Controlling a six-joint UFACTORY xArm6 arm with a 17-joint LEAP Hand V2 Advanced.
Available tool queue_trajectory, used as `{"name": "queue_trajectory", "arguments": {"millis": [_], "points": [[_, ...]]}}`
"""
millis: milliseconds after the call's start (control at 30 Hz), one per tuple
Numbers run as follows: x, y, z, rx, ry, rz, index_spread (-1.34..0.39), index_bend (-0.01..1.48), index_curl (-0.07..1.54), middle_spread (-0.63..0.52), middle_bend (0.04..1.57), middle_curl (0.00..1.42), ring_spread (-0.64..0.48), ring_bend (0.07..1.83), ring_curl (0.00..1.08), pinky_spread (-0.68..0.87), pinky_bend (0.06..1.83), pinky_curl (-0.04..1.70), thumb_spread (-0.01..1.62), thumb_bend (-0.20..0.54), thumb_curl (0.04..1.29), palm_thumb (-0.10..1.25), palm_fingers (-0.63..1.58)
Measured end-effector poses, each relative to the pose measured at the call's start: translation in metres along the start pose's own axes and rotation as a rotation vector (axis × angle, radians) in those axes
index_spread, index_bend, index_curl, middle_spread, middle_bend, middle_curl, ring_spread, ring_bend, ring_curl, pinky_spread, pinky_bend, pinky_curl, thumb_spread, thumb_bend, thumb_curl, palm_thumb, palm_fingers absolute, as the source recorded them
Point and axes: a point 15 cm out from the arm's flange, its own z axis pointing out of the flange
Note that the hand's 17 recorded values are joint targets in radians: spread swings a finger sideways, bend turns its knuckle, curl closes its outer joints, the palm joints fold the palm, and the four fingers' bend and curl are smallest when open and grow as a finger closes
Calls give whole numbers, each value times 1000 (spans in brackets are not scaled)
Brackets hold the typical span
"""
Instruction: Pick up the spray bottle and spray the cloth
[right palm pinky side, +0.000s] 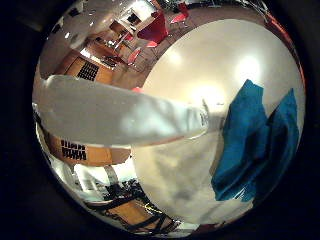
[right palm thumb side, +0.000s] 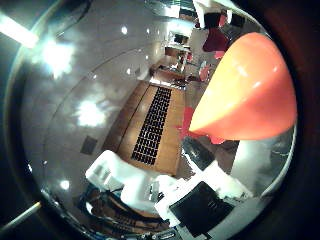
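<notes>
The spray bottle (right palm pinky side: 120, 117) lies close against the palm, its smooth white plastic body crossing the little-finger view with its base toward the cloth (right palm pinky side: 257, 145). The cloth is a soft teal-blue fabric, crumpled into folds, lying on a glossy, pale round desk (right palm pinky side: 200, 65). In the thumb view a rounded, shiny orange part (right palm thumb side: 245, 95), probably the bottle's trigger head, fills one side. White and black parts of the hand (right palm thumb side: 195, 200) show beside it; whether the fingers curl around the bottle I cannot tell. The bottle still stands on the desk, so the spraying step is yet to come: squeezing the trigger while keeping aim.
</notes>
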Motion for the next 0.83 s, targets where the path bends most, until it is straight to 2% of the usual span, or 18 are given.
{"name": "queue_trajectory", "arguments": {"millis": [100,433,833], "points": [[-1,-5,-20,32,18,-8,-282,185,418,52,317,351,131,448,269,428,350,464,1048,-24,465,715,135],[3,-5,-94,91,125,-38,-262,165,357,66,244,358,144,376,263,439,334,388,1049,-24,436,694,182],[7,13,-137,83,170,-21,-259,165,321,69,220,370,152,345,273,441,335,342,1048,-24,408,684,211]]}}
